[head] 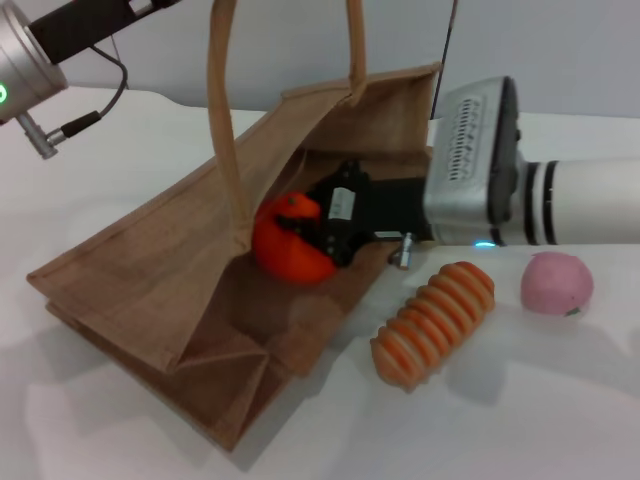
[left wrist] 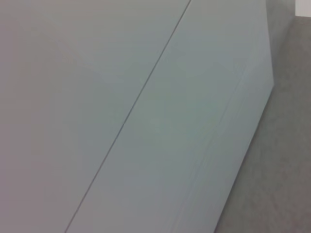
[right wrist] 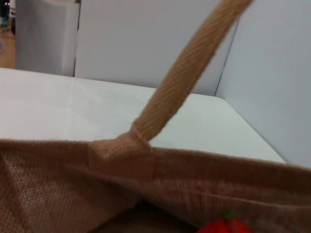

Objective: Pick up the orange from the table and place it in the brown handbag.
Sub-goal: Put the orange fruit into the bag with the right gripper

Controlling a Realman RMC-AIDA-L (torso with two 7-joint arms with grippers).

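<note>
The brown handbag (head: 150, 280) lies on the white table (head: 500, 430) with its mouth open toward the right and its two handles (head: 225, 130) pulled up out of the top of the head view. My right gripper (head: 318, 238) reaches into the bag's mouth, its black fingers closed around the orange (head: 285, 250), which sits inside the bag. The right wrist view shows a handle (right wrist: 184, 77), the bag's rim (right wrist: 121, 160) and a sliver of the orange (right wrist: 223, 226). My left arm (head: 30, 70) is at the far left; its gripper is out of view.
A ribbed orange-and-cream oblong item (head: 435, 320) lies just right of the bag's mouth, under my right arm. A pale pink round fruit (head: 557, 282) lies further right. The left wrist view shows only grey wall panels (left wrist: 146, 121).
</note>
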